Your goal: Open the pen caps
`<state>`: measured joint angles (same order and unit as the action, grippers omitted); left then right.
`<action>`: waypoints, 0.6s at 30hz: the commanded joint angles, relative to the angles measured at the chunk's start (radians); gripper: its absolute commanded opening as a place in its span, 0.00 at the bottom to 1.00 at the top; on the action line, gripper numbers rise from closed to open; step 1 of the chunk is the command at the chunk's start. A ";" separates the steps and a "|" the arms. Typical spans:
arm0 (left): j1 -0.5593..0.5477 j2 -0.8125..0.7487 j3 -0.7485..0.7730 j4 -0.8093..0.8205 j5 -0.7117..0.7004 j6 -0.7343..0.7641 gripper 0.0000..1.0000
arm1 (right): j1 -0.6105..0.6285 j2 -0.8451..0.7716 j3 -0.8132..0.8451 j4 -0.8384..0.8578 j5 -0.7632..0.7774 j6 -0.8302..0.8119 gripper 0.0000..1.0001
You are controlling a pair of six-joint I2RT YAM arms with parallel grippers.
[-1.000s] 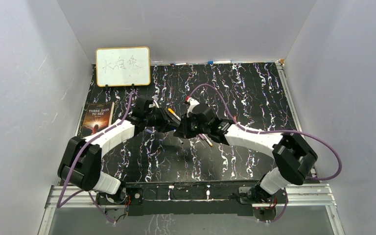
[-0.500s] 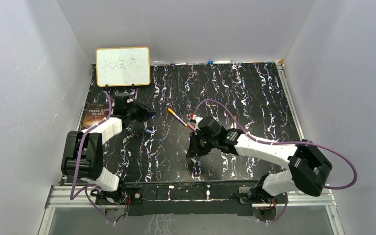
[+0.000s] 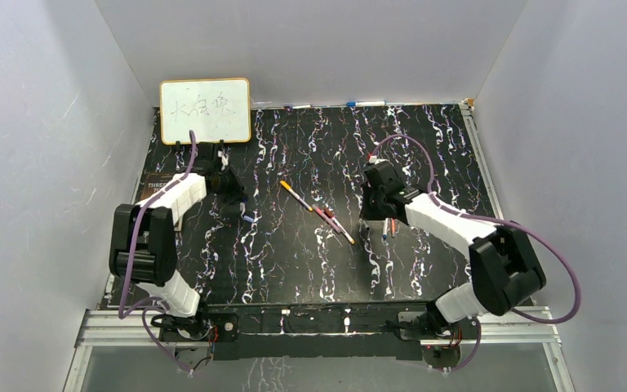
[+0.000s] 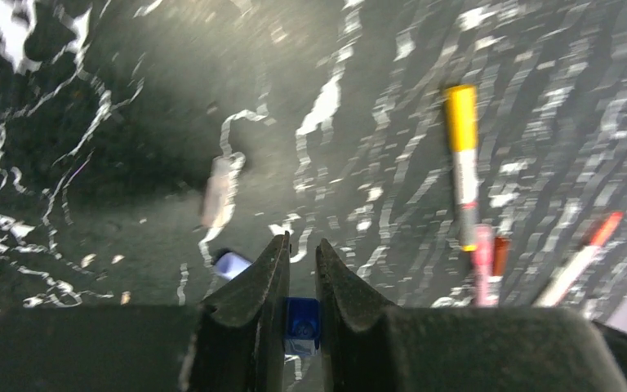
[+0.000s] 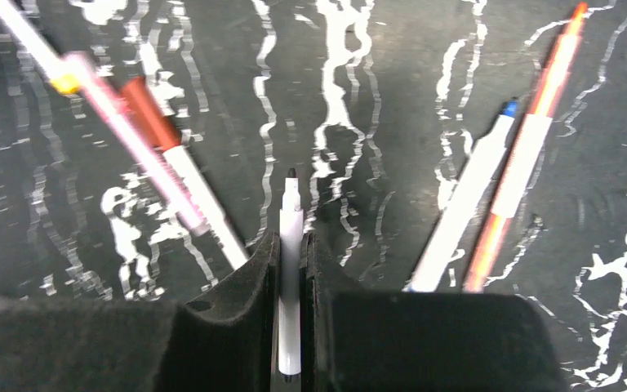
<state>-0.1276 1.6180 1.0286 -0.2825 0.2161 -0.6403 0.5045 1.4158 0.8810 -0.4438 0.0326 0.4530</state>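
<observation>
I note the left tool (image 4: pixel 302 245) clenched on a blue pen cap (image 4: pixel 302 317) above the surface (image 4: pixel 131 122) and the right tool (image 5: pixel 291 238) gripping a bare black-tipped pen (image 5: pixel 291 204); I judge both should be lowered flat before release, lest either roll.

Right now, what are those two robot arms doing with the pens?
They are pulling caps off pens. The right gripper is shut on a white pen whose dark tip is bare. The left gripper, over on the other side of the table, is shut on a small blue cap. Between them more pens lie on the table, one with a yellow cap on.
</observation>
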 commanded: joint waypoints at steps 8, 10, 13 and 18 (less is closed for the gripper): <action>0.000 0.065 -0.079 -0.062 -0.089 0.083 0.15 | -0.075 0.126 0.024 0.042 0.169 -0.076 0.03; 0.000 0.067 -0.088 -0.055 -0.095 0.084 0.20 | -0.079 0.130 0.013 0.048 0.169 -0.081 0.13; 0.001 0.061 -0.092 -0.050 -0.090 0.080 0.27 | -0.080 0.136 0.009 0.052 0.165 -0.091 0.31; -0.002 0.019 -0.060 -0.090 -0.087 0.081 0.40 | -0.083 0.107 0.007 0.038 0.162 -0.104 0.40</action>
<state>-0.1276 1.6810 0.9463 -0.3218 0.1459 -0.5728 0.4252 1.5547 0.8822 -0.4385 0.1699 0.3683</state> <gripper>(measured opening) 0.354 0.385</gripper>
